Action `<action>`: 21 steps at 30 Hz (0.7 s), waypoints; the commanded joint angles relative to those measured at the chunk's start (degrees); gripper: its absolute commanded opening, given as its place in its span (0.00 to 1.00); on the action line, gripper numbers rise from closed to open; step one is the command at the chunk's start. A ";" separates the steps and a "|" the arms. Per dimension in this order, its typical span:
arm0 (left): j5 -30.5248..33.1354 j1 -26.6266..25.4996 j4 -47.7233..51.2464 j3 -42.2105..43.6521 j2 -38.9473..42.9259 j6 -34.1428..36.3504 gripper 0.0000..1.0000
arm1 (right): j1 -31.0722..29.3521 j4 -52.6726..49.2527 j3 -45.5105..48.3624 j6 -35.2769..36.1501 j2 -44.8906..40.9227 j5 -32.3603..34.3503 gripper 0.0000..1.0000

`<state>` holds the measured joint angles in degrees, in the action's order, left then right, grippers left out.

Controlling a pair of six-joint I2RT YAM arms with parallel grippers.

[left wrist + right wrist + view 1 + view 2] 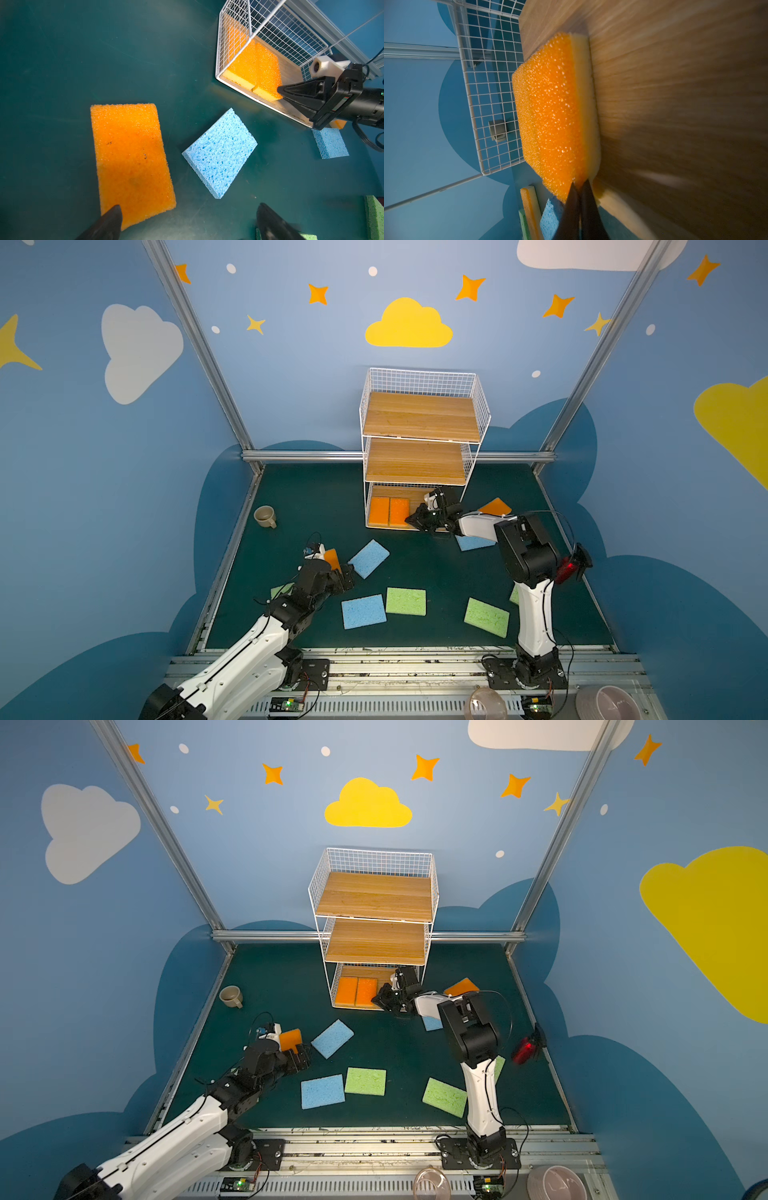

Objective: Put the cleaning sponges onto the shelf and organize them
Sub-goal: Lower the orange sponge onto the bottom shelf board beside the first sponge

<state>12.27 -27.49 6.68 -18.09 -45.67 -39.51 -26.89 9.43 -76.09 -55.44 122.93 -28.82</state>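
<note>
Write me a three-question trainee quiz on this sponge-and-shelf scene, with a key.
1. True or false: a green sponge lies on the top board of the shelf.
2. Which board holds the two orange sponges? A top, B middle, C bottom.
3. Fill in: the left gripper hangs with its jaws ___ close to another orange sponge lying on the table.
Key: 1 false; 2 C; 3 open.
</note>
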 commanded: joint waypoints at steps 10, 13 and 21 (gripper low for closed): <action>-1.84 1.91 1.04 1.40 -0.12 -1.70 1.00 | -0.97 3.00 -0.83 -1.25 1.32 -1.93 0.23; -2.82 2.64 1.58 1.31 0.08 -1.84 1.00 | -0.98 3.13 0.08 -1.03 0.35 -1.77 0.38; -2.19 4.87 4.50 1.22 -0.68 -3.72 0.84 | -0.71 3.58 3.32 0.23 -3.85 -1.67 0.59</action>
<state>9.89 -23.31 8.60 -16.99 -45.91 -42.41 -27.57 13.02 -74.41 -56.31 121.93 -30.52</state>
